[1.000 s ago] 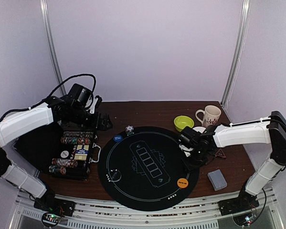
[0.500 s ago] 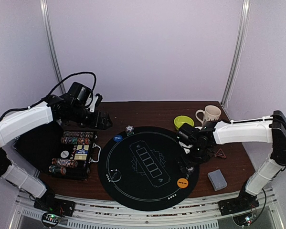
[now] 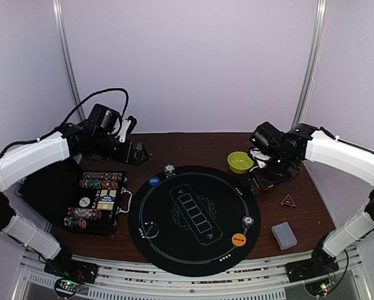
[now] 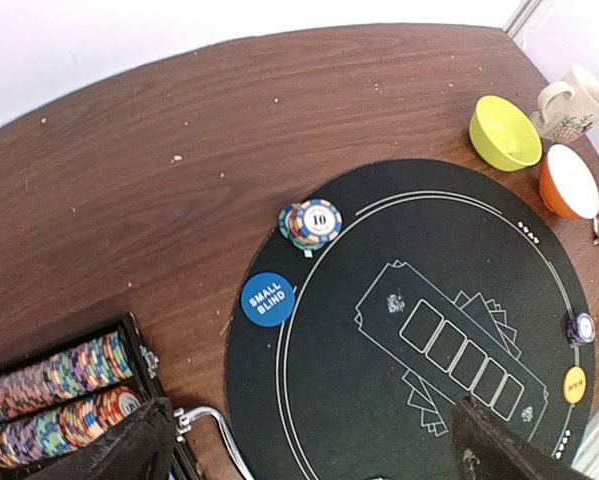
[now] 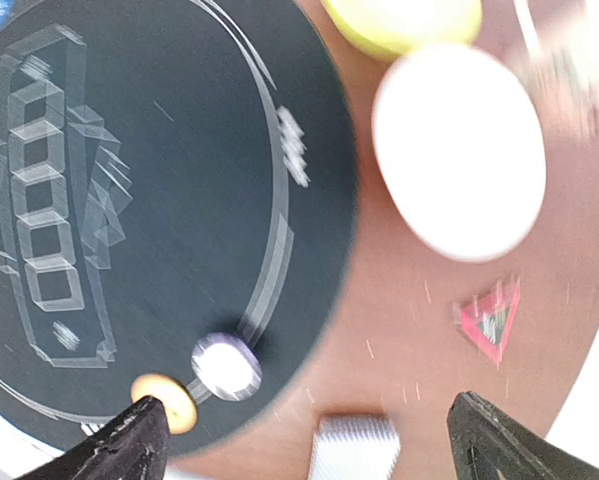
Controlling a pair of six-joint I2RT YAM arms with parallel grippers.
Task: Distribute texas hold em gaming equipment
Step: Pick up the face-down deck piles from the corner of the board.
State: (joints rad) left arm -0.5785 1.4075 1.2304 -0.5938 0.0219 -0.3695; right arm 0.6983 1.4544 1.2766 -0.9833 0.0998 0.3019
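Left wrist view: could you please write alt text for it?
A round black poker mat lies on a brown wooden table, seen from above past the open, empty left hand. A blue Small Blind disc and a chip stack sit on the mat's left rim; a green bowl, an orange bowl and a mug stand at the upper right.

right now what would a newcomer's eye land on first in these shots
The big round black poker mat fills the middle of the brown table, with a blue small-blind disc at its far-left edge and an orange disc near its front-right edge. To its left sits an open black case packed with rows of colourful chips. A bright yellow-green bowl stands out beyond the mat's far-right edge.
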